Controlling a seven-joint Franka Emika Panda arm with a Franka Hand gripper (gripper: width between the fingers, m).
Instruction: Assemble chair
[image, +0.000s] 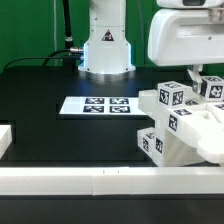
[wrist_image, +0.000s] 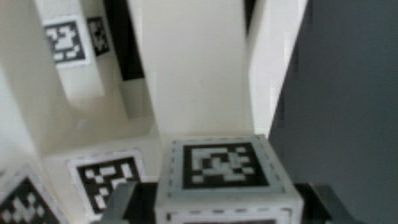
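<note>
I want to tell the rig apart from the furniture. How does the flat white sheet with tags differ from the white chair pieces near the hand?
1. The marker board is thin and flat; the chair parts are chunky blocks.
2. The marker board lies alone in the middle of the table; the chair parts cluster at the exterior view's right, below the hand.
3. The marker board's tags sit together in one flat group; the chair parts' tags face various directions.
Both are white with black-and-white square tags.

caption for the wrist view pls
Hand shut on a tagged white chair part, with more tagged parts close behind.
</note>
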